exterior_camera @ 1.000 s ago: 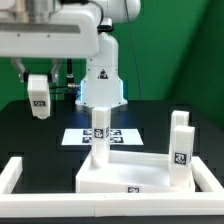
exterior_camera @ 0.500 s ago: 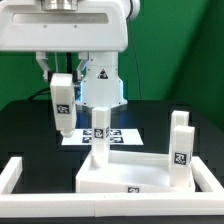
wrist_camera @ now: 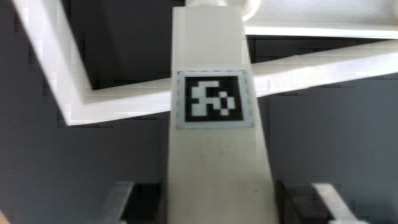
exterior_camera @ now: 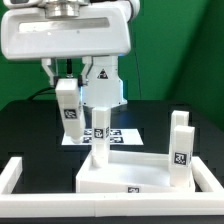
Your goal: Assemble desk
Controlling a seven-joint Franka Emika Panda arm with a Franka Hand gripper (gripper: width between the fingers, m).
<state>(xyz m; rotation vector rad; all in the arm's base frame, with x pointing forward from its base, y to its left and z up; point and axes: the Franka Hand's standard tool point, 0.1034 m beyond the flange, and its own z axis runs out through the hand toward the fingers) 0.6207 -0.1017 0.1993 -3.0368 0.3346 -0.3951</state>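
Note:
A white block leg [exterior_camera: 68, 107] with a square tag hangs upright in the air, and my gripper [exterior_camera: 66, 86] is shut on its upper part. It hovers above the table, to the exterior view's left of the desk top [exterior_camera: 128, 176], a white tray with a raised rim. Three more legs stand upright in the tray: one [exterior_camera: 100, 135] at its far left corner and two [exterior_camera: 180, 142] on its right side. In the wrist view the held leg [wrist_camera: 217, 120] fills the middle, with my gripper [wrist_camera: 221, 205] closed round its sides.
The marker board [exterior_camera: 124, 137] lies flat on the black table behind the tray. A long low white border frame [exterior_camera: 14, 176] runs round the front and left of the tray. The robot base [exterior_camera: 100, 85] stands at the back. White rim edges [wrist_camera: 80, 95] show below the held leg.
The gripper has carried the leg from the exterior view's far left toward the middle, ending closer to the standing leg at the tray's far left corner.

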